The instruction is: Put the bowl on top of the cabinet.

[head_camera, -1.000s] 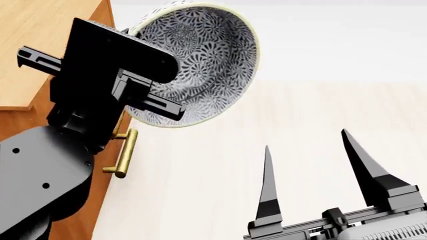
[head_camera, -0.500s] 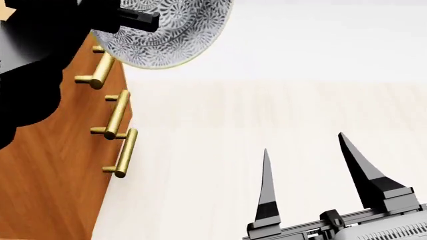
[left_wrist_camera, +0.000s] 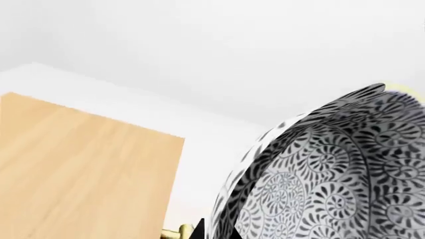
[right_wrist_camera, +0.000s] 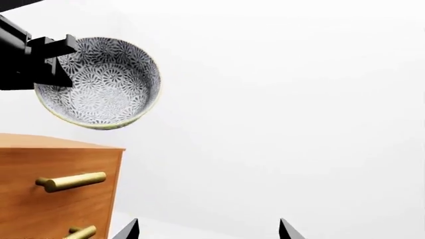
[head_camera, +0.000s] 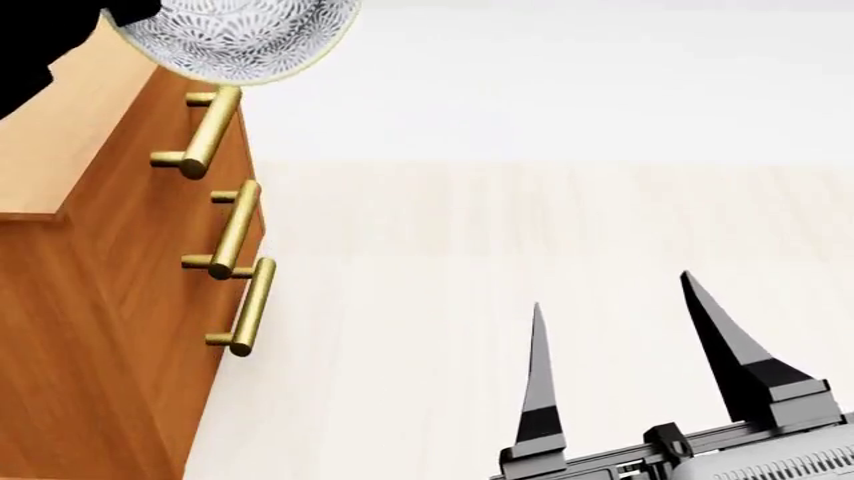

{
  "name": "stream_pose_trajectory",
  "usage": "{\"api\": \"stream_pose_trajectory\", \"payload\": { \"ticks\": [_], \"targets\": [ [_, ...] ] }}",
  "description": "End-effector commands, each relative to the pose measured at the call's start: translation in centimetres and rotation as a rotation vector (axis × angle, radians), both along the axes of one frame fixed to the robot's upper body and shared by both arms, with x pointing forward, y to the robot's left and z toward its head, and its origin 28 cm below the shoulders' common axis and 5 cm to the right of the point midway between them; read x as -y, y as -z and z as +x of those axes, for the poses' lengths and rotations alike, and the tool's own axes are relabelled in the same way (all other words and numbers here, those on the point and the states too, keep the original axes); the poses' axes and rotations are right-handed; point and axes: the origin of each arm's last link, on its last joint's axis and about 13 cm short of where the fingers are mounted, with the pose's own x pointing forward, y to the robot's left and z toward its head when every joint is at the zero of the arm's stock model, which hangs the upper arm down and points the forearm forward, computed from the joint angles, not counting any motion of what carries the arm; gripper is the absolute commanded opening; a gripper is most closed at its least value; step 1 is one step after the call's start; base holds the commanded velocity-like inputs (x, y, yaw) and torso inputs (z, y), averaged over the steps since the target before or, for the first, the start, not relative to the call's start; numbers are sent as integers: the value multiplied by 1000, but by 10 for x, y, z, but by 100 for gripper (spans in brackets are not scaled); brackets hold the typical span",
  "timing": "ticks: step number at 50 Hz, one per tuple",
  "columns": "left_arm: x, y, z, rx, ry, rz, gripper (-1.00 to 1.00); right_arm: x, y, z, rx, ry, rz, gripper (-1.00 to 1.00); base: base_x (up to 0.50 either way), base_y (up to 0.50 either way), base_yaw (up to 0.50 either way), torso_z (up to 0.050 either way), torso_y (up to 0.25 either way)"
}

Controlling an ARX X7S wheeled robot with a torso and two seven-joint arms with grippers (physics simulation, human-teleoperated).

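One bowl (right_wrist_camera: 99,82) hangs tipped on its side above the front edge of the cabinet (right_wrist_camera: 40,199), not yet over its top. It looks like glazed ceramic: stiff, slick, probably breakable, so a rim pinch is the sensible hold. The left gripper (right_wrist_camera: 50,62) is clamped on the rim there. The right gripper (head_camera: 627,360) waits low over the floor, jaws apart, holding nothing.

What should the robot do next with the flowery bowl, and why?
Probably carry the bowl sideways over the cabinet, level it, then lower it. The left gripper holds it tilted in the air, above the cabinet's top but hanging past its front edge, so letting go now would drop it.
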Motion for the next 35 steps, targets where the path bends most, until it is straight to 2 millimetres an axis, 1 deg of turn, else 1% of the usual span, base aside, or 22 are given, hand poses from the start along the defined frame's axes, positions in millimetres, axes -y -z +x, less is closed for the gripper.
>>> {"api": "stream_pose_trajectory", "payload": {
  "ticks": [1,5,7,9,11,18,19,20,21,26,35],
  "targets": [
    [-20,1,14,-62,13,-252,-100,1,1,0,-7,5,3,100,0,0,0,0,0],
    [-27,1,13,-76,-47,-298,-100,0,1,0,-4,2,-2,100,0,0,0,0,0],
    [-30,3,12,-77,-116,-321,-100,0,1,0,-3,3,-3,100,0,0,0,0,0],
    [-32,4,11,-77,-122,-336,-100,0,1,-1,-2,3,-5,100,0,0,0,0,0],
    [-36,4,10,-75,-183,-353,-100,0,1,0,-4,4,-6,100,0,0,0,0,0],
    [-39,8,9,-75,-292,-366,-100,-1,1,-1,0,7,-7,100,0,0,0,0,1],
    [-39,9,8,-74,-287,-369,-100,-1,1,-1,1,9,-9,100,0,0,0,0,0],
    [-39,10,8,-80,-324,-366,-100,0,1,0,0,10,-7,100,0,0,0,0,0],
    [-39,10,8,-78,-305,-366,-100,0,1,0,-1,11,-6,100,0,0,0,0,0],
    [-41,8,8,-84,-335,-387,-100,0,1,0,-1,11,-8,100,0,0,0,0,0],
    [-47,-2,10,-95,-303,-443,-100,1,3,0,-7,17,-11,100,0,0,0,0,1]
  ]
}}
